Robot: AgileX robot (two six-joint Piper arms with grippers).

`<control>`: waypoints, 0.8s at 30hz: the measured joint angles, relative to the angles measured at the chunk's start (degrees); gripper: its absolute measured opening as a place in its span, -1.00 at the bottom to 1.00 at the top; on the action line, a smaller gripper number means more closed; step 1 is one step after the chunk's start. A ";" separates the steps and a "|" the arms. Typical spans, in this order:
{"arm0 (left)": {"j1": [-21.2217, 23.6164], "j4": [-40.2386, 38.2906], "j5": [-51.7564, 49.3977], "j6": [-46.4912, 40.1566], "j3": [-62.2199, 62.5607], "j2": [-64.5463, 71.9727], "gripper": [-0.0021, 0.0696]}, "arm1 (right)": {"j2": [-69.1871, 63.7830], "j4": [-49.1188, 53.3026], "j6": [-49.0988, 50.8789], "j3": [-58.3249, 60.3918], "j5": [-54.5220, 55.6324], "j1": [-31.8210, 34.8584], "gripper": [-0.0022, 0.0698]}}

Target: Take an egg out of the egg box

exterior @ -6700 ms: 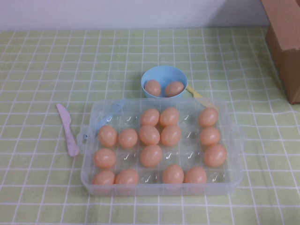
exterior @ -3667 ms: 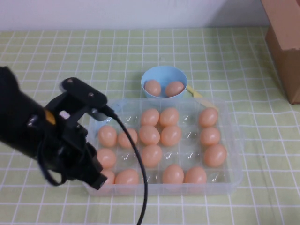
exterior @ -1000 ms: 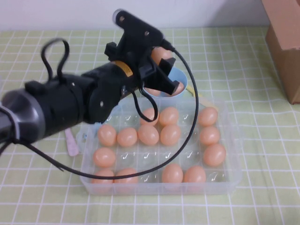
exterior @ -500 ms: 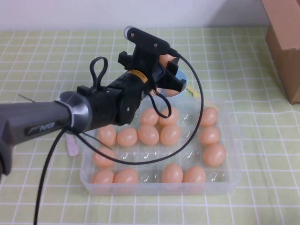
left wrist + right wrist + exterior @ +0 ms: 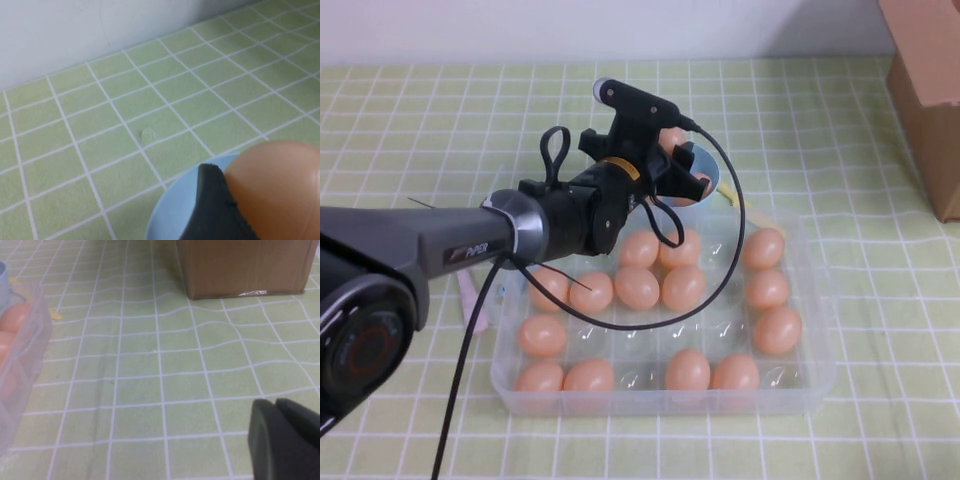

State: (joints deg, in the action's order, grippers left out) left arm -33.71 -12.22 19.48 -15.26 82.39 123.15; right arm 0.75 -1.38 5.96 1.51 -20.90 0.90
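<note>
My left gripper [image 5: 678, 160] reaches over the far edge of the egg box [image 5: 812, 385] and is shut on an egg [image 5: 671, 138], held just above the light-blue bowl [image 5: 709, 166]. In the left wrist view the held egg [image 5: 280, 187] fills the lower corner beside one black finger [image 5: 212, 212], with the bowl's rim [image 5: 167, 222] under it. The clear tray holds several more eggs; some middle cups are bare. My right gripper [image 5: 282, 440] is shut and empty, low over the tablecloth off to the tray's right, out of the high view.
A brown cardboard box [image 5: 928, 90] stands at the far right, also in the right wrist view [image 5: 240, 265]. A pink plastic knife [image 5: 470, 300] lies left of the tray, partly behind my arm. Two other eggs lie in the bowl.
My left arm came in, took an egg from the tray's middle and carried it back over the bowl. In the last second it shifted slightly right and lower.
</note>
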 joint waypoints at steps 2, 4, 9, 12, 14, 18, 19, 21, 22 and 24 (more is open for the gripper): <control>0.00 0.00 0.00 0.04 0.26 0.53 0.13 | 0.00 0.00 0.00 0.00 0.00 0.00 -0.99; 0.10 0.00 -0.09 0.04 0.29 0.64 0.19 | 0.00 0.00 0.00 0.00 0.00 0.00 -0.99; 0.10 0.00 -1.19 0.04 0.39 0.27 0.30 | 0.00 0.00 0.00 0.00 0.00 0.00 -0.99; 0.10 0.12 -2.33 0.04 0.39 -0.99 0.31 | 0.00 0.00 0.00 0.00 0.00 0.00 -0.99; 0.10 0.21 -2.90 0.04 0.24 -2.98 0.32 | 0.00 0.00 0.00 0.00 0.00 0.00 -0.99; -0.56 0.71 -1.52 0.14 -4.03 -9.82 0.31 | 0.00 0.00 0.00 0.00 0.00 0.00 -0.99; -0.84 0.87 -0.36 0.14 -6.70 -12.59 0.29 | 0.00 0.00 0.00 0.00 0.00 0.00 -0.99; -1.39 0.90 1.84 0.14 -11.80 -17.20 0.20 | 0.00 0.00 0.00 0.00 -0.10 0.00 -0.99; -1.59 1.01 2.64 0.14 -14.40 -19.40 0.14 | 0.00 0.00 0.00 0.00 -0.10 0.00 -0.99; -1.75 1.54 4.04 0.14 -21.30 -25.16 -0.05 | 0.00 0.00 0.00 0.00 -0.10 0.00 -0.99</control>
State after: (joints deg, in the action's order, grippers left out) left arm -35.47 -10.67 23.52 -15.11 61.08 97.99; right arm 0.75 -1.38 5.96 1.51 -21.00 0.90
